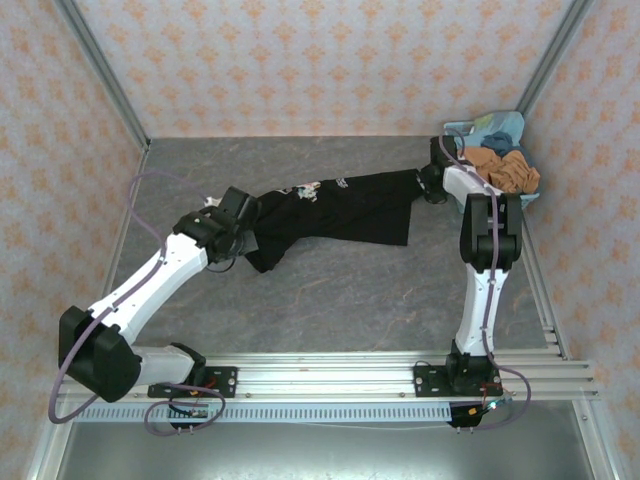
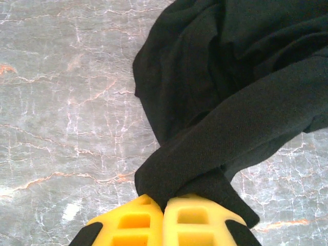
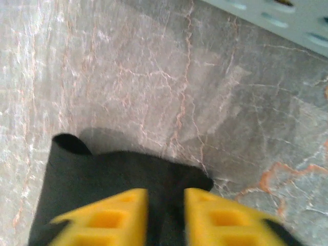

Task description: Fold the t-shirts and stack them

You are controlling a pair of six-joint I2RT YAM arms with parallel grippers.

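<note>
And there's the black t-shirt point(image 1: 340, 205), rose print and pale script facing up, strung out across the middle of the grey marbled table point(image 1: 330, 300) between the two arms. At its left end the left jaws are pressed together on a bunched twist of the black cloth. The left wrist view has the two yellow fingers point(image 2: 130, 223) meeting flush, fabric squeezed out just above them and the rest of the shirt spilling away up and to the right over the stone. At the right end the right jaws sit low by the table with a fold of the same shirt lying in the narrow gap between the yellow fingers point(image 3: 110, 215). They are still closing on it, though that view is blurred. From above, a loose flap of the shirt lies toward the near side, left of centre. In the far right corner, just beyond the right arm, a pale bin point(image 1: 453, 128) holds the other t-shirts: an orange-brown one point(image 1: 505, 172) heaped in front, a bluish one point(image 1: 497, 127) behind it.
</note>
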